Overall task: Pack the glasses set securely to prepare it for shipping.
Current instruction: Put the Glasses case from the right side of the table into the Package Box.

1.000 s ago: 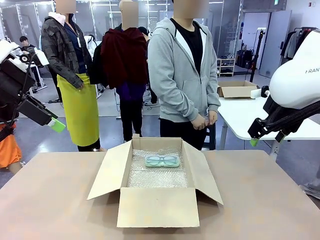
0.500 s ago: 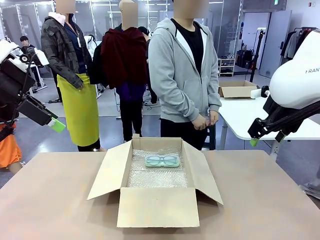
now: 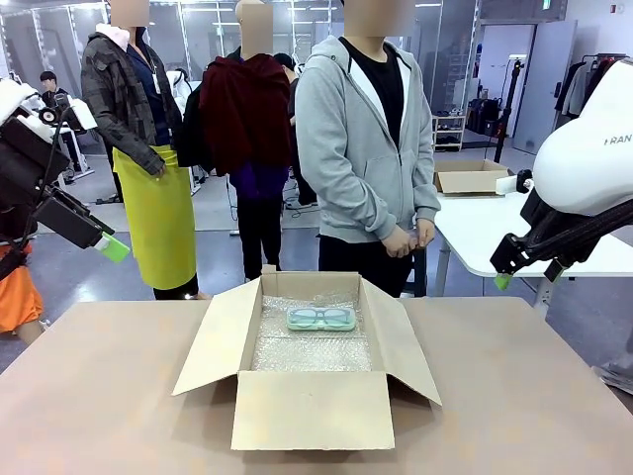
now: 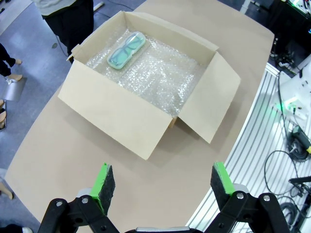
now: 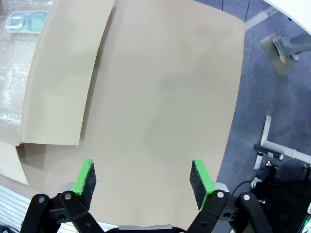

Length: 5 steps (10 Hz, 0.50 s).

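Both my grippers hang high and well apart from the work. My left gripper (image 4: 161,174) has its pads spread wide with nothing between them, and my right gripper (image 5: 143,170) is the same, spread over bare table (image 5: 170,97). The mint-green case (image 3: 320,318) lies flat on the bubble wrap (image 3: 307,351) inside the open cardboard box (image 3: 312,408), close to the far wall, glasses side up. It is the one case I see in there.

The main risk, as I judge it, is the case itself. It lies loose on top of the wrap with nothing over it, so shutting the flaps as things stand would leave it free to slide and knock about in shipping.

The flaps are the next worry. All four splay outward, the side ones hanging down at a slant, and a gripper coming down wide could catch an edge and drag the whole box (light cardboard, I would guess) across the table.

If I pinch the wrap to fold it over, the slick sheet may tug the case along or tip it.

The person (image 3: 366,148) stands just behind the far flap, hands together at the waist, so a long reach across the box brings me near them
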Each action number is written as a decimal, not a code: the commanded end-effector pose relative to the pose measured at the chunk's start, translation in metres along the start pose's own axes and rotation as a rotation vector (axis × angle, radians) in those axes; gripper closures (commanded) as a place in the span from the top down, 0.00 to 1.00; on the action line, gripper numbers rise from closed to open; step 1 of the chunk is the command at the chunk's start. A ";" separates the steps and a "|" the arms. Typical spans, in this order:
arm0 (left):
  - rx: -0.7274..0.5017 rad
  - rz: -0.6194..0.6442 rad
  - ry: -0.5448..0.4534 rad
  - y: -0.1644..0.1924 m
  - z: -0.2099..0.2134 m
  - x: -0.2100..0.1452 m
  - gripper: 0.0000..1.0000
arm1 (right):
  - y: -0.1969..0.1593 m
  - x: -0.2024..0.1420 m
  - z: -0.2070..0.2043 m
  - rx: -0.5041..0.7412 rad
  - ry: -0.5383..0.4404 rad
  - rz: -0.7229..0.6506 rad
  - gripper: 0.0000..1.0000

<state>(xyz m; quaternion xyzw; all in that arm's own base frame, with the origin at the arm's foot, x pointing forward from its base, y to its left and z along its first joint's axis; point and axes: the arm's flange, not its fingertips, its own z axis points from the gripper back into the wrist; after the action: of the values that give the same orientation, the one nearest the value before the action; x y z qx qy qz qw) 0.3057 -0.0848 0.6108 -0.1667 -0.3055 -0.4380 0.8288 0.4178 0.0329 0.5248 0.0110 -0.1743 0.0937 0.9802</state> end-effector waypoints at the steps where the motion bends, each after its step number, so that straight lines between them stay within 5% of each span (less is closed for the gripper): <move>1: -0.011 -0.005 -0.009 0.000 0.003 0.000 1.00 | 0.000 0.000 0.000 0.000 0.000 0.000 0.98; 5: -0.011 -0.005 -0.009 0.000 0.003 0.000 1.00 | 0.000 0.000 0.000 0.000 0.000 0.000 0.98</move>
<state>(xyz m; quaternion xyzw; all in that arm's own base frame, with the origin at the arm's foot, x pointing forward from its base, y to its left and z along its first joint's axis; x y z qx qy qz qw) 0.3057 -0.0848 0.6108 -0.1667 -0.3055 -0.4380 0.8288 0.4178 0.0329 0.5248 0.0110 -0.1743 0.0937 0.9802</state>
